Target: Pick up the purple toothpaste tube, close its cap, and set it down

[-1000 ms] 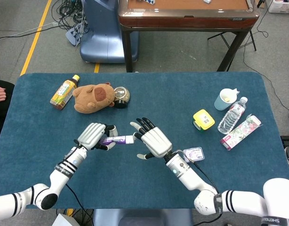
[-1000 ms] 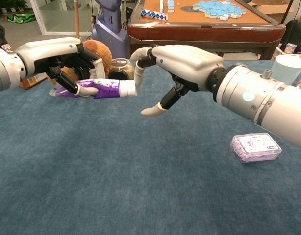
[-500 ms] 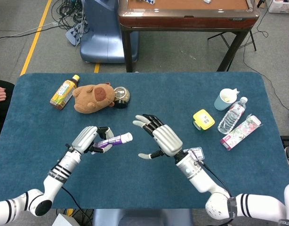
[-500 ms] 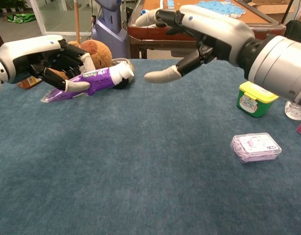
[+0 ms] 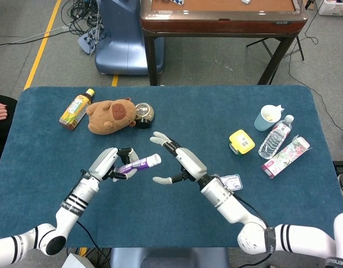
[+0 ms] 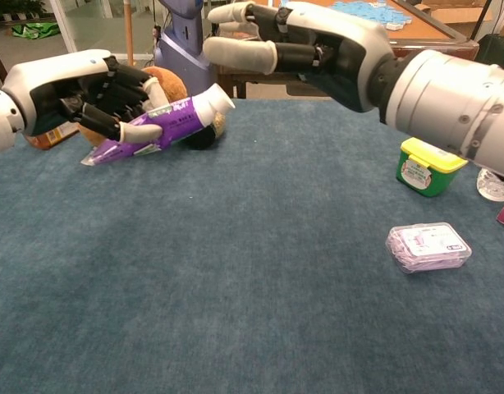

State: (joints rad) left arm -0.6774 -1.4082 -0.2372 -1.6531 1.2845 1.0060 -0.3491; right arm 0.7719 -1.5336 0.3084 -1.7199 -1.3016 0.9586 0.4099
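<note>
Above the blue cloth table (image 5: pixel 43 167), my left hand (image 5: pixel 106 163) grips the purple toothpaste tube (image 5: pixel 135 164), white cap tilted up toward my right hand (image 5: pixel 182 162), which hovers just beside it, fingers spread and holding nothing.

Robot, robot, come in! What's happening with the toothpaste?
Left robot hand holds purple toothpaste tube above table. Right robot hand open, apart from cap. Nothing between them.
</note>
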